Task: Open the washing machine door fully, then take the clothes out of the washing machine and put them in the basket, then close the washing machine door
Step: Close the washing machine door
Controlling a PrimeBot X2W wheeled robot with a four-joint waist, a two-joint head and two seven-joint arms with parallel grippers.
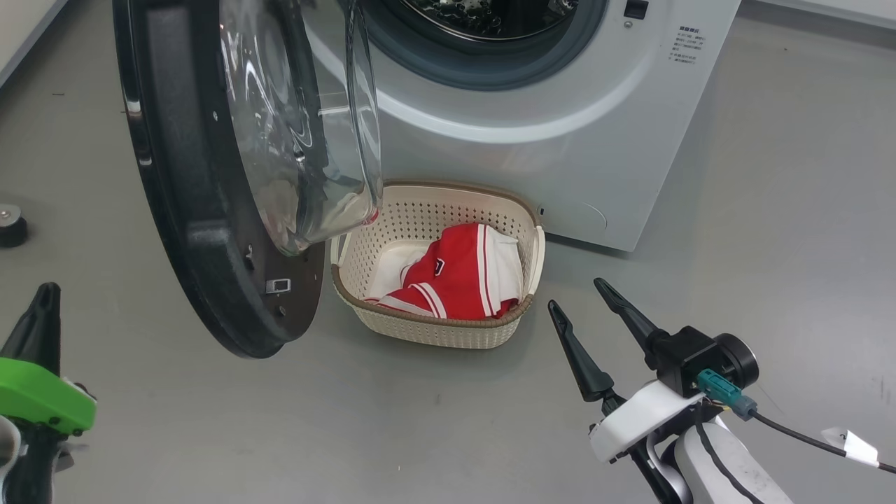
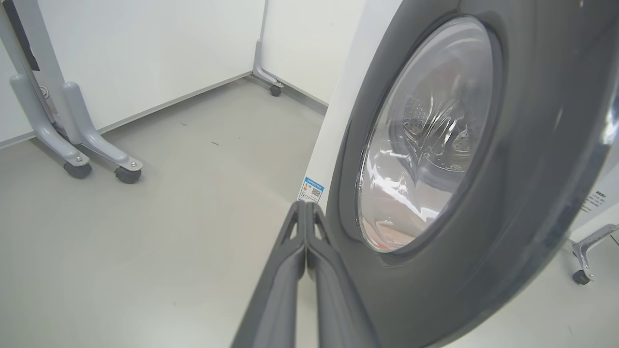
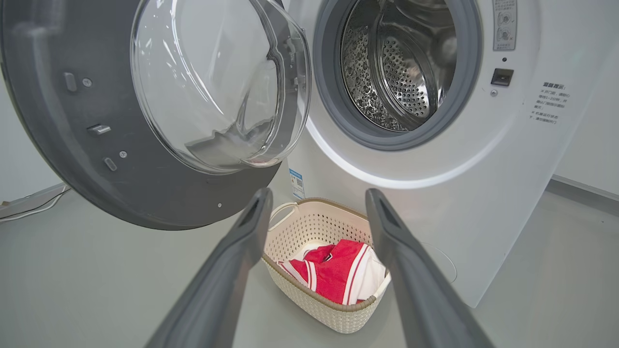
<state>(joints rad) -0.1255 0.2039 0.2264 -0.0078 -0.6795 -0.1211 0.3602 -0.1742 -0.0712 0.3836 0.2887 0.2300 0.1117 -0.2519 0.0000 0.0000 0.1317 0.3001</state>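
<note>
Grip | left claw pinched together, empty | right claw spread wide, empty

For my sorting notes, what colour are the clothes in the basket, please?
The clothes are red with white stripes and panels, clearest in the head view.

You see the washing machine in white, with a grey ring and a shiny steel drum full of small holes. The door has a black rim and clear glass. The basket is cream with a pattern of holes and a brown rim. The clothes are red with white stripes. The floor is plain grey. The left gripper is black with a bright green part, the right gripper black and white.
</note>
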